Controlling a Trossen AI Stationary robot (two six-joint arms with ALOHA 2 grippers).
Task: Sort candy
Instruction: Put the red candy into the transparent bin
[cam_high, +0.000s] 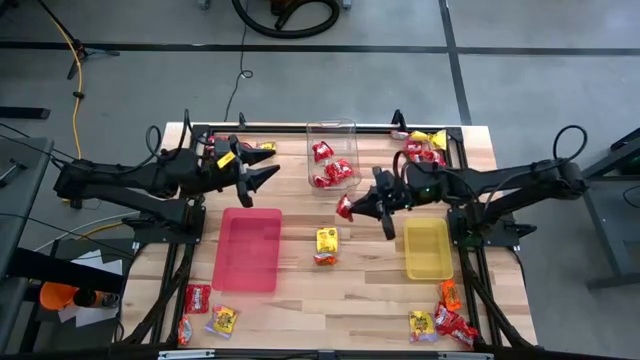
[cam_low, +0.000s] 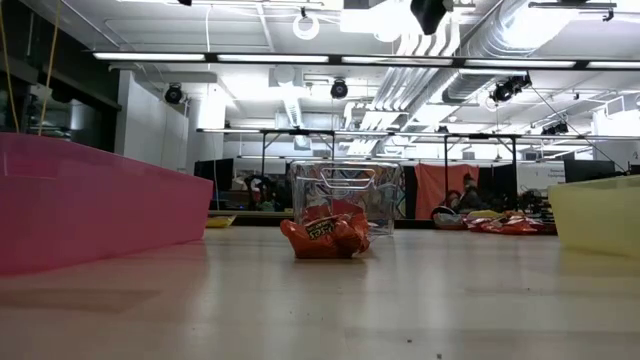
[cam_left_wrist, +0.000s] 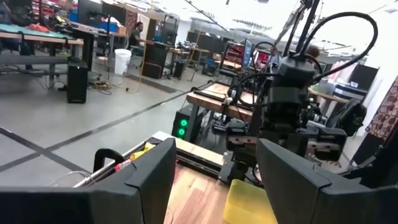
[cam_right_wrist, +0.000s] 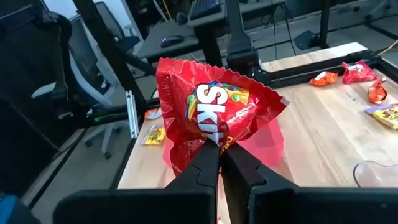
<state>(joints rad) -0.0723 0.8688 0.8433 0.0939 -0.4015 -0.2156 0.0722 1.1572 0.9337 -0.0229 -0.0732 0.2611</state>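
Clenched on a red candy packet (cam_high: 345, 207), the right gripper (cam_high: 362, 209) hangs over the middle of the wooden table (cam_high: 300, 300) in the high view, between the clear plastic tub (cam_high: 332, 140) and the yellow tray (cam_high: 428, 249). The left gripper (cam_high: 262, 176) hovers with its fingers spread apart above the far end of the pink tray (cam_high: 248, 248). More red packets lie inside the tub. A yellow and red pair of packets (cam_high: 326, 243) sits between the two trays, and further loose candy lies at the near left corner (cam_high: 208, 315), the near right corner (cam_high: 440, 320) and the far right corner (cam_high: 422, 146)

From the low view, one red and orange packet (cam_low: 325, 235) rests on the tabletop just in front of the clear tub (cam_low: 346, 195), with the pink tray wall (cam_low: 90, 200) at the left and the yellow tray wall (cam_low: 598, 212) at the right

Through the left wrist view, that arm's two dark fingers (cam_left_wrist: 152, 174) stand well apart, with the other arm's column (cam_left_wrist: 283, 106) and a corner of the yellow tray (cam_left_wrist: 249, 202) beyond them

Through the right wrist view, the two dark fingertips (cam_right_wrist: 205, 163) pinch together on the bottom edge of a red Skittles packet (cam_right_wrist: 211, 112), held upright above the table, and several loose packets (cam_right_wrist: 357, 71) lie on the wood farther off
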